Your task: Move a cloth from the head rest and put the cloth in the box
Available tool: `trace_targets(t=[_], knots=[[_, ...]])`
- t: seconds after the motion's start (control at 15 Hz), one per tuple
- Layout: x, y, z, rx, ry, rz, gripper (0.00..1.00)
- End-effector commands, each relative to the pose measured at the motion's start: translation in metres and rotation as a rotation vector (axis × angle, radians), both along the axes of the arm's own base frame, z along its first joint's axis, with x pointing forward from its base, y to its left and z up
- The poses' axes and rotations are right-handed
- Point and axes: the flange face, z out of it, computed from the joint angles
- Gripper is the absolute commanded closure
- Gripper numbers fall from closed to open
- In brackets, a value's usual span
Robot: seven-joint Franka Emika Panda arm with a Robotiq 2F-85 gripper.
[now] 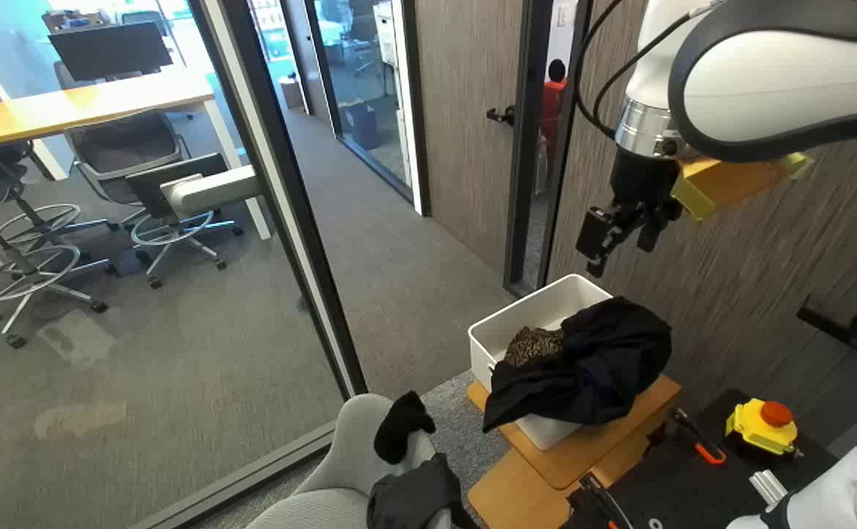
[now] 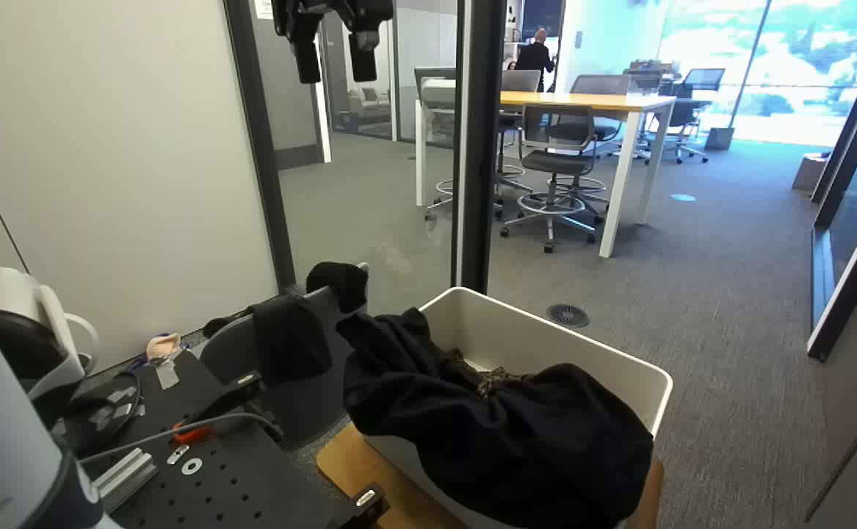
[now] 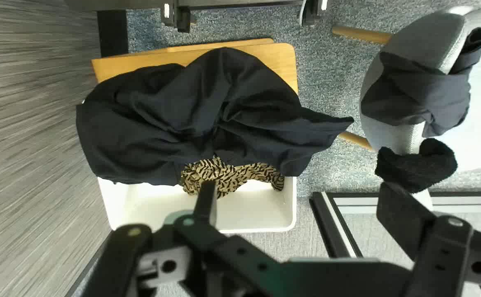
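A white box [image 1: 545, 305] stands on a wooden stand; it also shows in an exterior view [image 2: 545, 334] and the wrist view [image 3: 252, 214]. A large dark cloth [image 3: 207, 115] lies partly in the box and hangs over its side. A tiger-patterned cloth [image 3: 211, 173] lies in the box, partly under it. A grey chair back [image 1: 355, 441] carries a small black fuzzy cloth [image 1: 402, 430] and a dark grey cloth [image 1: 413, 496]; both also hang there in the wrist view. My gripper [image 3: 298, 194] is open and empty, above the box in an exterior view [image 1: 621, 253].
The wooden stand [image 1: 663, 400] sits beside a black perforated table [image 2: 237, 477] with tools. A yellow emergency stop [image 1: 762, 426] with a red button lies on that table. A panelled wall [image 1: 729, 294] rises behind the box. A glass partition's frame [image 1: 281, 184] stands beyond the chair.
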Motion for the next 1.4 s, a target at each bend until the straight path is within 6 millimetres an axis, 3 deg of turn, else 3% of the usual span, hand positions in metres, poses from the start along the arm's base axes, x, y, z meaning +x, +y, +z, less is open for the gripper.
trace_targets(t=[0.0,0.4,0.6,0.67,0.93,1.33], knots=[[0.001,0.000,0.003,0.000,-0.004,0.000,0.00],[0.004,0.003,0.009,0.003,-0.018,0.016,0.00],[0.026,0.022,0.001,-0.009,0.032,0.123,0.00],[0.038,0.020,-0.010,-0.011,0.055,0.168,0.00],[0.085,0.057,-0.037,-0.011,0.116,0.385,0.00],[0.129,0.145,-0.073,0.023,0.167,0.703,0.00]])
